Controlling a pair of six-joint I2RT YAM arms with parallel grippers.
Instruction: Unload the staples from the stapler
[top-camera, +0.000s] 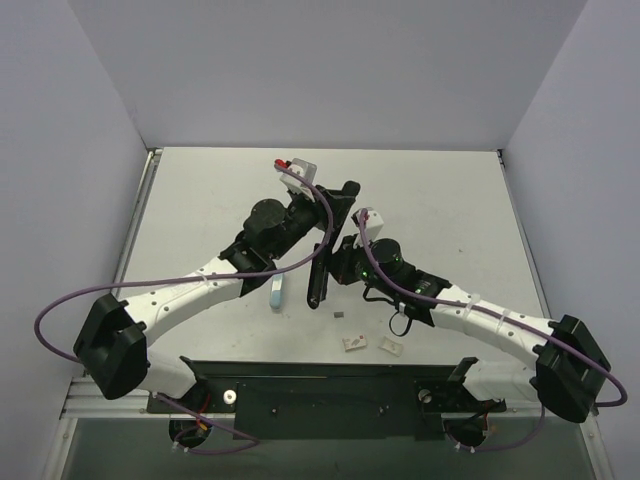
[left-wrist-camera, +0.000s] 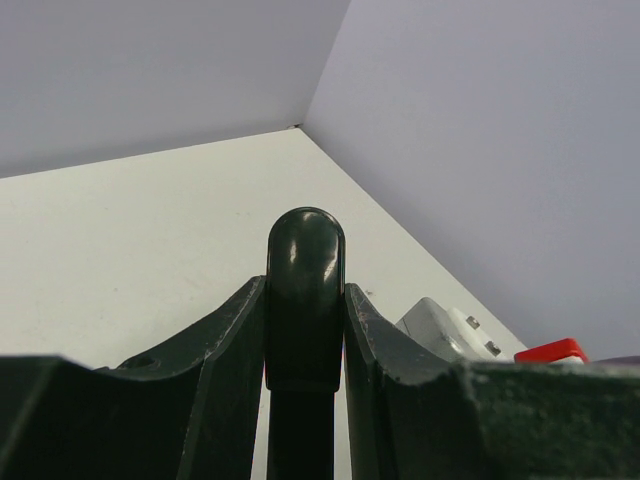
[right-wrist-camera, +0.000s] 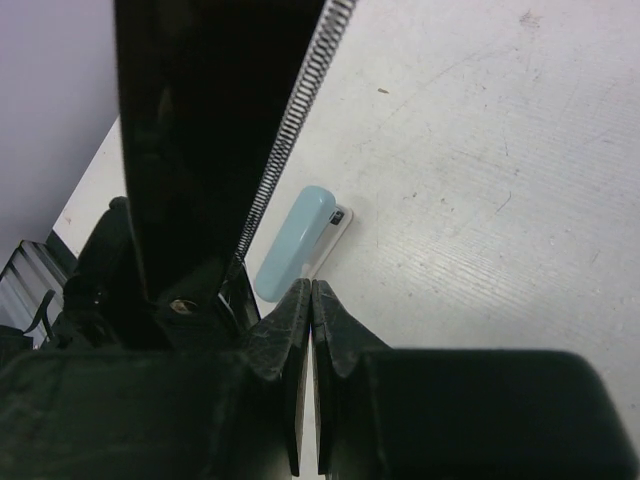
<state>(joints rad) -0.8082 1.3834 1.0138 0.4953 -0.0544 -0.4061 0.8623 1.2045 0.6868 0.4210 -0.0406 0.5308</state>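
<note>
A black stapler (top-camera: 322, 268) stands swung open in mid-table. My left gripper (top-camera: 338, 208) is shut on its rounded black arm (left-wrist-camera: 305, 285), which sits squeezed between both fingers. In the right wrist view the stapler body (right-wrist-camera: 200, 140) fills the upper left, with its long coil spring (right-wrist-camera: 298, 120) exposed along the edge. My right gripper (right-wrist-camera: 312, 297) sits just right of the stapler's hinge end, fingers pressed together; nothing shows between them. In the top view it (top-camera: 346, 262) is close against the stapler's lower part.
A small light-blue tool (top-camera: 276, 293) lies on the table left of the stapler, also seen beyond my right fingertips (right-wrist-camera: 293, 243). Small white and grey bits (top-camera: 353, 343) (top-camera: 390, 346) (top-camera: 338, 315) lie near the front. A grey and red part (left-wrist-camera: 445, 328) shows right of my left fingers.
</note>
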